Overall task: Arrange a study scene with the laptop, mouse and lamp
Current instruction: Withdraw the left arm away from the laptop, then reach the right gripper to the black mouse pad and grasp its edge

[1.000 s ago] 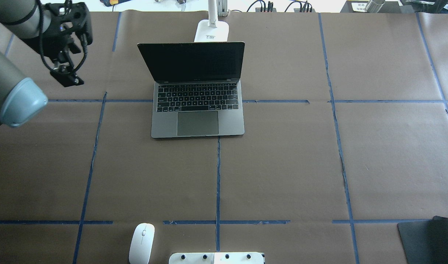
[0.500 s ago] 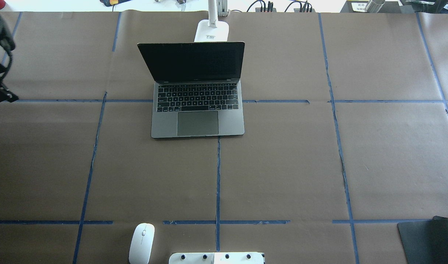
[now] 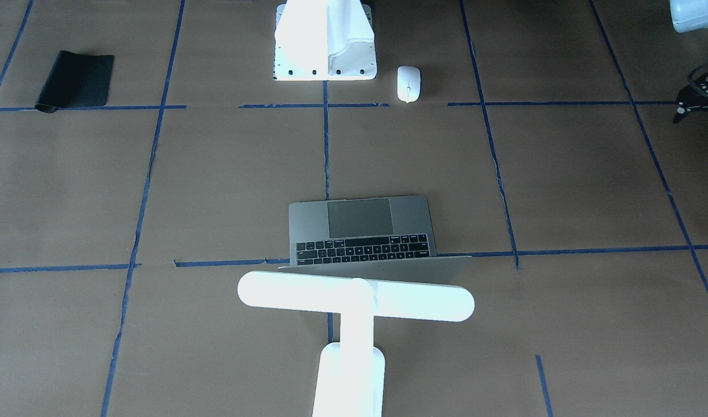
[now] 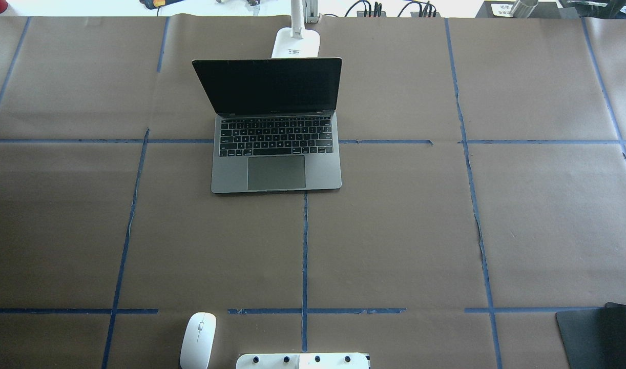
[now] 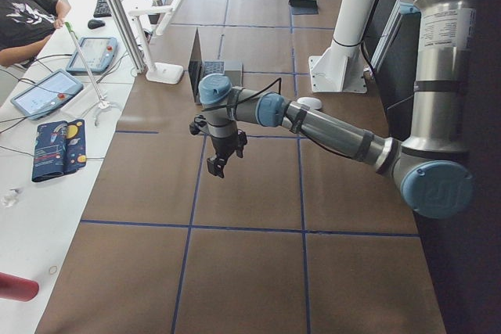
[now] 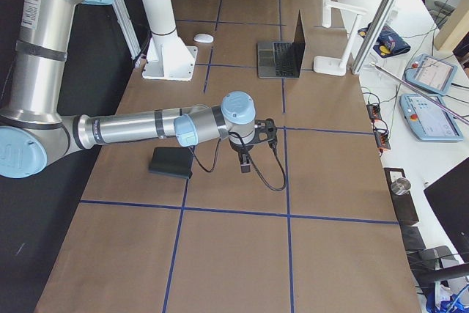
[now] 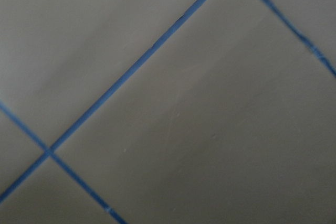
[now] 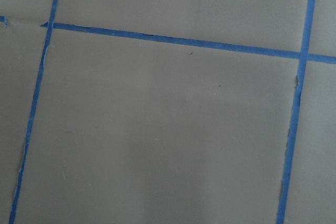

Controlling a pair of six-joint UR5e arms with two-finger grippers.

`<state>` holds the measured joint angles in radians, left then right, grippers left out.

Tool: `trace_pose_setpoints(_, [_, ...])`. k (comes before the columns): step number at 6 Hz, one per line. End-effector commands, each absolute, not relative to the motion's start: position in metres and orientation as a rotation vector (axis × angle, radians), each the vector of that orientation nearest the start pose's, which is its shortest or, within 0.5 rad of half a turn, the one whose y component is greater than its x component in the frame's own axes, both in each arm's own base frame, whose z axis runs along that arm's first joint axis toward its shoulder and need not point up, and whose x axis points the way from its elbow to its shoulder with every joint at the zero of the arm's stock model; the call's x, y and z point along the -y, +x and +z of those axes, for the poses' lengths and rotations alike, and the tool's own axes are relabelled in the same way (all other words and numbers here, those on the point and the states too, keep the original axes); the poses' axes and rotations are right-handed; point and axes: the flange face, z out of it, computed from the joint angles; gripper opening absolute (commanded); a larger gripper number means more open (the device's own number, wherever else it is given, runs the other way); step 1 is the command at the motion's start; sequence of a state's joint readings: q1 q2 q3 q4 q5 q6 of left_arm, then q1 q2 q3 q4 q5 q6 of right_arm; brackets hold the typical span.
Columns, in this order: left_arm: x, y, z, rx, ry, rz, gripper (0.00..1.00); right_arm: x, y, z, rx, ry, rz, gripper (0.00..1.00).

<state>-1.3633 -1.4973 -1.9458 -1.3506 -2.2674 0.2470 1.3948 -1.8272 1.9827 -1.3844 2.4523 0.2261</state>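
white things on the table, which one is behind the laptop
The white T-shaped lamp, behind the open grey laptop; the white oval mouse and boxy white pedestal sit far across.

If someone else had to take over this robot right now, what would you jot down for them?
Left hand: over bare table, holding nothing visible; open. Right hand: same.
Laptop open mid-table, lamp right behind its screen: looks placed.
Mouse lies by the white pedestal, far from the laptop.
To do: probably bring the mouse beside the laptop.
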Motion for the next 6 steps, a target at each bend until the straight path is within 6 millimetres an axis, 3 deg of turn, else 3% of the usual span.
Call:
trace_pose_setpoints(1, [0.424, 0.004, 0.571, -0.704, 0.004, 0.312, 1.0, 0.346, -0.037, 0.539, 0.948, 0.121, -0.085, 1.0])
trace_pose_setpoints(3, [0.424, 0.004, 0.568, -0.707, 0.011, 0.314, 1.0, 0.299, -0.057, 0.557, 0.928, 0.091, -0.038, 1.0])
trace_pose_setpoints(4, [0.424, 0.004, 0.568, -0.707, 0.011, 0.314, 1.0, 0.28, -0.079, 0.564, 0.942, 0.067, -0.028, 1.0])
trace_pose_setpoints(6, [0.424, 0.004, 0.567, -0.709, 0.011, 0.313, 1.0, 0.248, -0.138, 0.614, 0.939, 0.106, -0.032, 1.0])
